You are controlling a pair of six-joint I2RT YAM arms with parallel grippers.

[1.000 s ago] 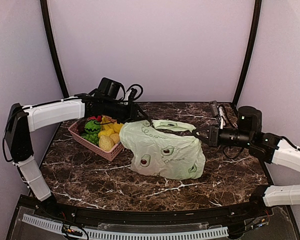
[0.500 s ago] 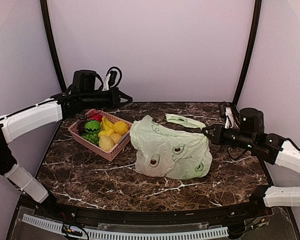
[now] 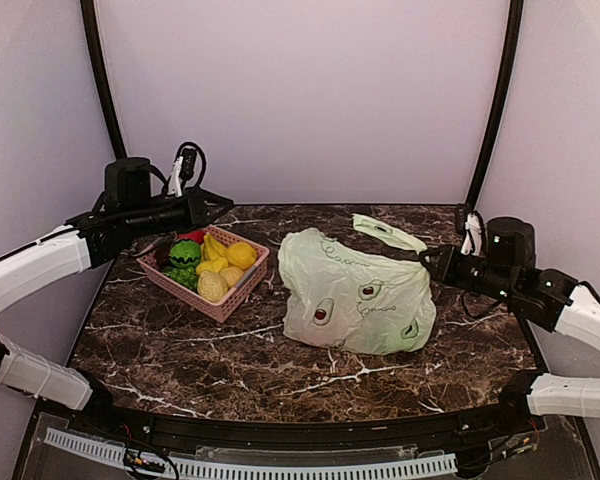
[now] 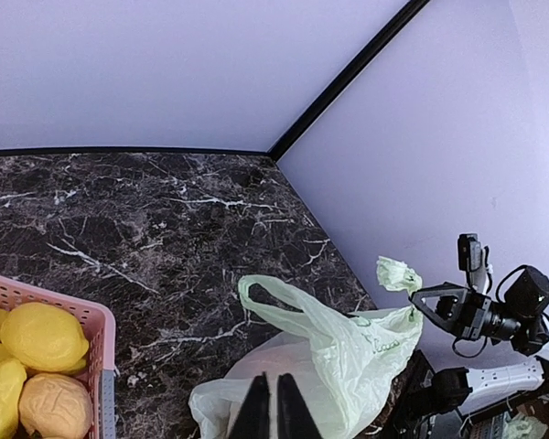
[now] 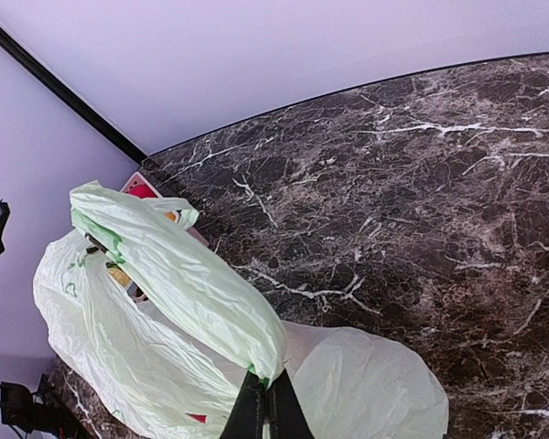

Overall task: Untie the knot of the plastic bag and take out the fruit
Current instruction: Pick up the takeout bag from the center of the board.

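Over the table (image 3: 180,350), right hand (image 5: 263,402) pinches the bag (image 3: 358,295); left hand (image 4: 274,404) (seemingly empty) closed.

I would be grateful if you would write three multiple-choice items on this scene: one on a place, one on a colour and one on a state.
1. In the top view, where does the basket stand relative to the bag?
A. to its left
B. to its right
C. on top of it

2. What colour is the bag?
A. pink
B. light green
C. blue

3. What does the right gripper hold?
A. the bag
B. the basket
C. nothing

Answers:
1. A, since the basket sits on the left side of the table with the bag near the middle.
2. B, since the plastic is pale green with small avocado prints.
3. A, since the right wrist view shows it shut on the bag's handle.
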